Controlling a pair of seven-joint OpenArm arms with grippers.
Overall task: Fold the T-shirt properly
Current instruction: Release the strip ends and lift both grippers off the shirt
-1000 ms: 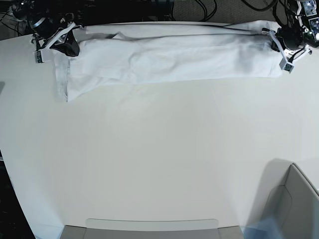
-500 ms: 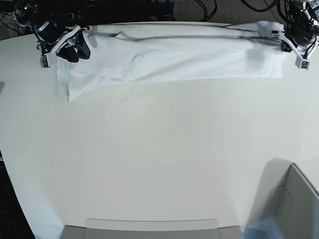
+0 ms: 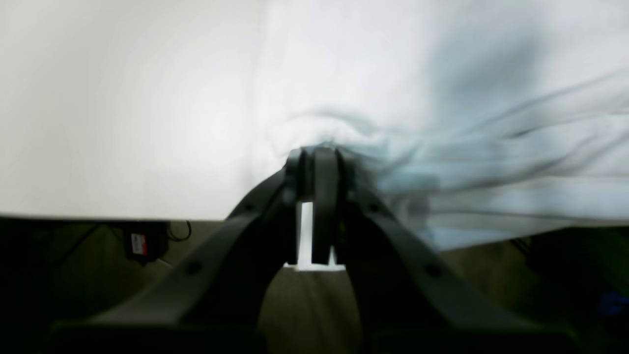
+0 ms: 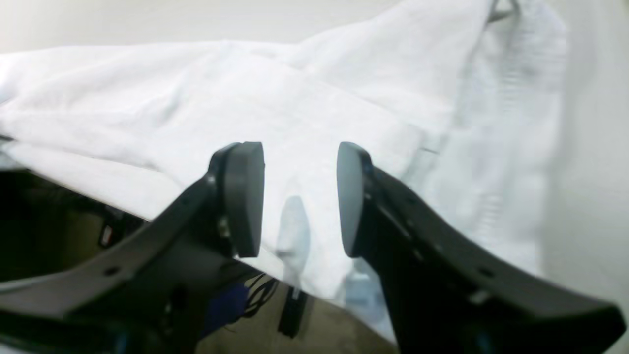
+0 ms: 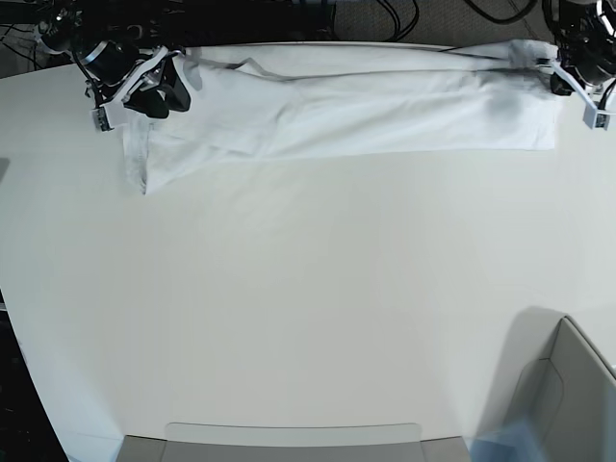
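Note:
The white T-shirt (image 5: 366,106) lies as a long folded strip along the table's far edge. At its right end in the base view, my left gripper (image 5: 560,82) pinches the cloth. The blurred left wrist view shows the jaws of the left gripper (image 3: 319,155) pressed together on a bunched corner of the T-shirt (image 3: 442,73), which is drawn into taut ridges. At the strip's left end my right gripper (image 5: 164,96) stands open. In the right wrist view the right gripper (image 4: 300,196) has its pads well apart above the T-shirt (image 4: 319,98), with nothing between them.
The pale table (image 5: 308,289) stretches toward the camera below the shirt. A grey box (image 5: 568,385) stands at the near right corner and a low tray edge (image 5: 289,438) runs along the near side. Dark cables (image 5: 385,19) hang beyond the far edge.
My right gripper has opened and let go of the shirt's left end. My left gripper has moved right, and the whole strip has slid a little to the right.

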